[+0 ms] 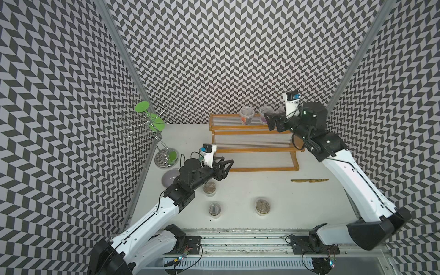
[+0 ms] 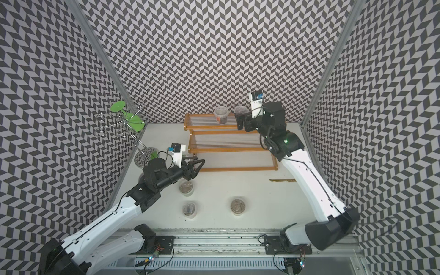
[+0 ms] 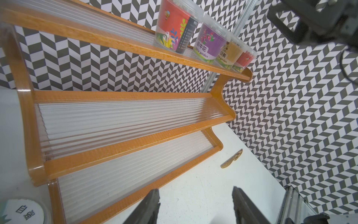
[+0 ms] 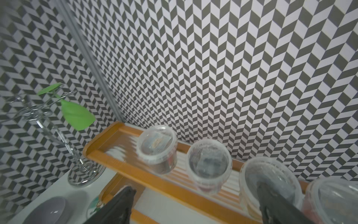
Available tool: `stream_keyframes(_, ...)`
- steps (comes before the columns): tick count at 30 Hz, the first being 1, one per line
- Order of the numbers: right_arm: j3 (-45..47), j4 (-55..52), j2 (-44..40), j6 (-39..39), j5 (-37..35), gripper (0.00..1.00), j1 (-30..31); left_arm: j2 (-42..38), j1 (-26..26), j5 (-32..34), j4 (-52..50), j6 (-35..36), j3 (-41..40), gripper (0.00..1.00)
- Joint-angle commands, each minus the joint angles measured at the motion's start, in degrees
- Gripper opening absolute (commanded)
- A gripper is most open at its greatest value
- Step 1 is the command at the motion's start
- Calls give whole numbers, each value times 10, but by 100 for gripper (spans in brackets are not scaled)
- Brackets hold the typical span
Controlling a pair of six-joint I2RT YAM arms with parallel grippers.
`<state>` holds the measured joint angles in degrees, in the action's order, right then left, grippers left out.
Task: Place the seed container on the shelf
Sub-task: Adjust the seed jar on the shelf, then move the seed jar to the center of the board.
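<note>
Black right end effector agape, empty

Robot lab cell, not a home or a shop. Walls on three sides are papered in black-white chevron and held by aluminium posts. The worktop is plain white. My arms bolt to a metal rail at the front edge. Base plates carry bare wires and lit boards, with a slotted cable duct below. The props are few: shelf, wire stand, jars loose on the worktop. Both wrist views show the same chevron behind everything.
</note>
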<state>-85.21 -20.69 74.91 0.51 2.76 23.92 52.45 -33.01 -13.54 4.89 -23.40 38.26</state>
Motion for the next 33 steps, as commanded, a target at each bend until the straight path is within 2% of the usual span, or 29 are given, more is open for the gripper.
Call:
stream_keyframes(1,138,144,-100,10,80,99,0,-38,-1,29,-27,6,-9,71)
stream_keyframes(4,290,247,-199,6,189,100,0,-64,1,32,-45,-2,-28,77)
stream_keyframes(6,355,288,-237,-9,233,99,0,-80,2,41,-57,-21,-46,80)
stream_keyframes(9,411,299,-250,-20,302,100,2,-110,4,59,-71,-49,-79,86)
stream_keyframes(11,439,297,-245,-27,319,99,12,-133,5,77,-86,-66,-98,93)
stream_keyframes(12,455,299,-242,-27,318,100,25,-145,5,87,-97,-77,-108,99)
stream_keyframes(14,480,298,-237,-12,292,99,67,-170,6,101,-117,-91,-124,100)
stream_keyframes(19,535,315,-215,45,149,99,201,-232,8,127,-171,-149,-155,99)
stream_keyframes(24,569,379,-188,62,77,100,275,-302,9,138,-200,-216,-198,100)
stream_keyframes(33,588,442,-119,71,53,99,349,-398,10,134,-237,-297,-255,100)
